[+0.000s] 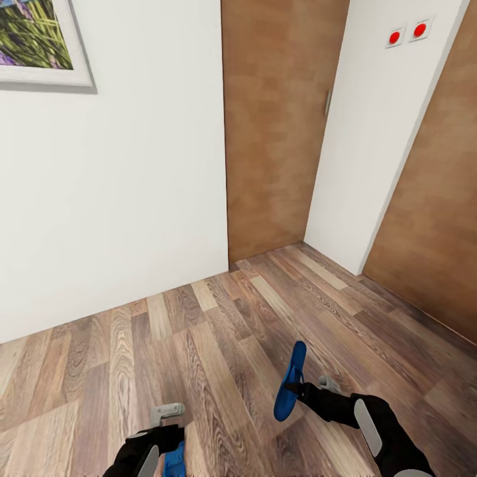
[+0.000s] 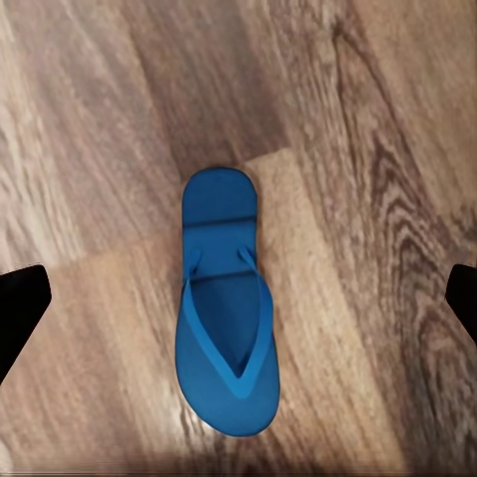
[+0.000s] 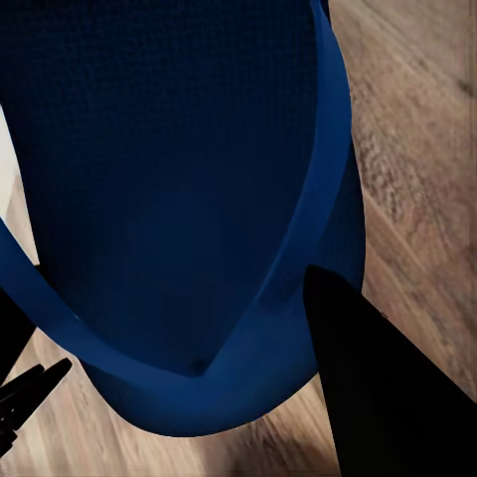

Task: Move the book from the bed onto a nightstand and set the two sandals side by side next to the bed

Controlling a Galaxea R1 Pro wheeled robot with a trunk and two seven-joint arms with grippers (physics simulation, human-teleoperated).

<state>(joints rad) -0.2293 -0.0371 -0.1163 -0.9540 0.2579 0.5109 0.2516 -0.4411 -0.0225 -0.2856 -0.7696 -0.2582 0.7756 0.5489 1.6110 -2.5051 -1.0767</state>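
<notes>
Sandal [image 1: 289, 384] clamped in right jaws; left jaws spread over floor sandal [image 2: 227, 308].

No words, numbers, labels or brand marks can be read anywhere in this bedroom corner. The two white wall plates [image 1: 407, 32] beside the wooden door [image 1: 281, 126] each carry one plain red dot and no lettering. The framed picture [image 1: 41, 41] on the white wall shows foliage without a caption or signature that can be made out. The blue sandal [image 2: 226, 308] lying on the plank floor [image 1: 218, 331] bears no visible logo or size stamp.
</notes>
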